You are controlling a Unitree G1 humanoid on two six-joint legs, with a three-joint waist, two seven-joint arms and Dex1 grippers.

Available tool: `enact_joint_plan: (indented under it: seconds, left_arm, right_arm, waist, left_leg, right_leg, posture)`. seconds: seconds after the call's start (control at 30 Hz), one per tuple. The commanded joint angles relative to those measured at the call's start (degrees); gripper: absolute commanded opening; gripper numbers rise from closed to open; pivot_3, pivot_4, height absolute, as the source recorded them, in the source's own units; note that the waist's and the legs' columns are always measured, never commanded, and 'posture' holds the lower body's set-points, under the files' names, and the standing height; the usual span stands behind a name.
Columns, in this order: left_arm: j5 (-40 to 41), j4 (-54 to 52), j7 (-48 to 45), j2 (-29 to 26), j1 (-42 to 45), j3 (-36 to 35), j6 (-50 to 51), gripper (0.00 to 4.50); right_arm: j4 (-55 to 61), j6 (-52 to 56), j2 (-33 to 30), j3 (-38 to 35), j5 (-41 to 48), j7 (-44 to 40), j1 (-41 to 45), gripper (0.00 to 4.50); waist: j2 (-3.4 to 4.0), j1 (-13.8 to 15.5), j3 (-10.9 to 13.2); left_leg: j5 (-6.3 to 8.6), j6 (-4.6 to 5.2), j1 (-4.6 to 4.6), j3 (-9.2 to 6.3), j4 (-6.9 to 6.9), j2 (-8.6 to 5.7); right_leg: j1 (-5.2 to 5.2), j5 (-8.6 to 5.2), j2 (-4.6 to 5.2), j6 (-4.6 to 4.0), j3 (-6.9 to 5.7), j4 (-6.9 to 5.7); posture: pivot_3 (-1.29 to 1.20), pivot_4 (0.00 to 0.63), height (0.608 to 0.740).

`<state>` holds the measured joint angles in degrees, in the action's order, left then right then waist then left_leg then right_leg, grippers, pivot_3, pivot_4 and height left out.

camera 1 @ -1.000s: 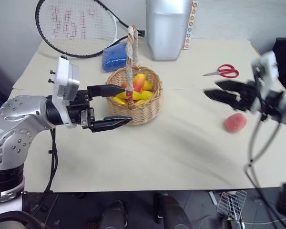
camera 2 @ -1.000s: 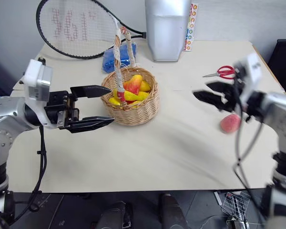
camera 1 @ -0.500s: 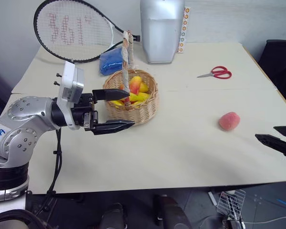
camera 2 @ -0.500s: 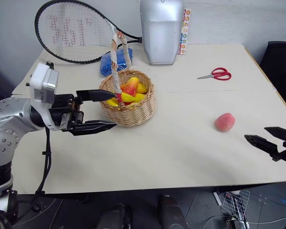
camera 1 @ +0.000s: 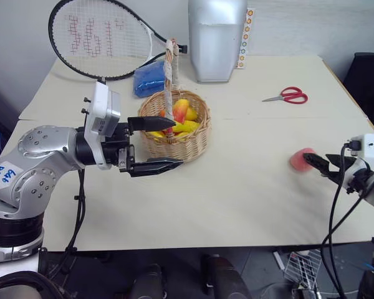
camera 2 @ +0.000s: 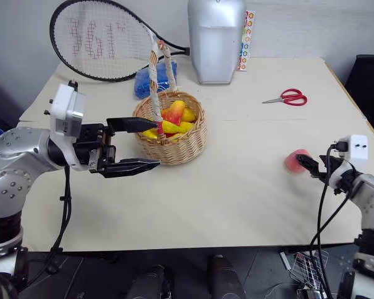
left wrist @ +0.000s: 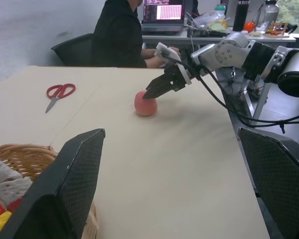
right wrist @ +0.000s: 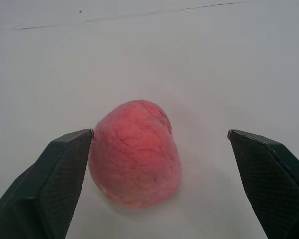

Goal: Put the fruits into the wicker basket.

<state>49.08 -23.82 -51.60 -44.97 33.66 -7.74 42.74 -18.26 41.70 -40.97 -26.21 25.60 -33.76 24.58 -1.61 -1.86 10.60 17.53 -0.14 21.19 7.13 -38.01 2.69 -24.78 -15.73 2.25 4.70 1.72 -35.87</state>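
**Pink peach below open fingers at the table's right edge**

Pink and round, the peach (right wrist: 134, 154) lies on the table at the right of the head views, well apart from the basket (camera 1: 174, 128). The right gripper (right wrist: 159, 184) is still above it, spread wide; in the right wrist view one finger (right wrist: 50, 179) is just beside the fruit and the other stands well clear. Nothing is grasped.

Left of centre, the wicker basket holds a red-and-yellow mango (camera 1: 181, 109) and a banana (camera 1: 186, 126). Its tall cord-wrapped handle (camera 1: 170, 68) rises above them. The left gripper (camera 1: 159, 143) hangs level beside the basket, released and empty, its upper finger (camera 1: 151, 123) crossing in front of the basket's rim.

Around them: a blue cloth bundle (camera 1: 151, 75) just behind the basket, a racket (camera 1: 96, 37) propped at upper left, a silver container (camera 1: 217, 38) at upper centre with a strip of coloured dots beside it, and red-handled scissors (camera 1: 289, 95) at upper right. None of these lies between peach and basket; that stretch of table is bare.

Pale beige covers the tabletop (camera 1: 237, 199), with a seam running across it. Behind it is a grey wall. The left wrist view shows a person in dark clothes (left wrist: 120, 37) seated at a desk with a lit screen (left wrist: 162, 11) beyond the table.
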Motion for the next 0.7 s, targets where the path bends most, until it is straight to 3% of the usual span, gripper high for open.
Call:
enact_joint_plan:
  seconds: [0.03, 0.13, 0.23, 0.4, 0.47, 0.7]
  left_arm:
    - [-0.4, -0.6, 0.0, -0.2, 1.5, -0.7, -1.1, 4.50]
    - [-0.5, -0.7, 0.4, -0.3, 1.6, -0.9, -1.1, 4.50]
    - [-0.5, -1.0, 0.9, -0.6, 1.3, -1.6, -0.9, 4.50]
    - [-0.4, -1.4, 1.5, -2.1, -0.5, -3.5, -0.7, 4.50]
    - [-0.2, -1.5, 1.9, -2.5, -1.1, -4.4, -0.6, 4.50]
    - [1.2, -2.5, 3.1, -3.5, -2.7, -6.6, 0.0, 4.50]
  right_arm:
    - [-5.8, -3.9, 0.2, 2.2, -2.7, 1.2, 3.0, 4.46]
    - [-9.8, -6.7, 0.5, 4.7, -4.5, 0.9, 4.2, 4.46]
    - [-10.6, -7.3, 0.6, 3.7, -2.7, 0.3, 5.4, 3.93]
    - [-4.9, -3.0, -1.2, 3.4, 1.4, -4.5, 4.4, 2.29]
    - [-1.9, -0.7, -2.1, 3.8, 2.8, -6.5, 3.6, 1.83]
    - [15.1, 11.5, 1.0, 3.0, 16.8, -8.9, 9.7, 1.77]
  waist:
    - [0.00, 0.0, 0.0]
    - [-0.01, 0.1, 0.0]
    - [-0.01, 0.2, 0.0]
    - [0.00, 0.1, 0.0]
    - [0.00, 0.1, 0.0]
    - [0.05, -0.7, 0.0]
  left_leg:
    - [0.00, 0.00, -0.01, 0.00, 0.00, 0.00]
    - [0.00, 0.00, -0.03, -0.02, 0.00, 0.00]
    - [0.00, 0.01, -0.04, -0.08, -0.02, 0.02]
    - [0.00, 0.03, -0.02, -0.13, -0.03, 0.05]
    - [0.00, 0.02, -0.01, -0.13, 0.00, 0.08]
    - [0.00, 0.01, -0.01, -0.05, 0.01, 0.14]
  right_leg:
    - [0.01, 0.00, 0.00, 0.00, 0.00, 0.00]
    - [0.04, 0.00, 0.01, 0.00, -0.01, 0.00]
    - [0.12, 0.00, 0.01, 0.01, 0.02, 0.03]
    - [0.13, 0.01, 0.04, 0.03, 0.10, 0.02]
    - [0.10, 0.01, 0.04, 0.03, 0.10, 0.02]
    - [0.02, 0.01, 0.03, 0.03, 0.13, -0.03]
  posture:
    - [0.00, 0.150, 0.740]
    - [0.00, 0.150, 0.740]
    - [0.00, 0.150, 0.740]
    - [0.00, 0.150, 0.740]
    - [0.00, 0.150, 0.740]
    - [0.00, 0.150, 0.740]
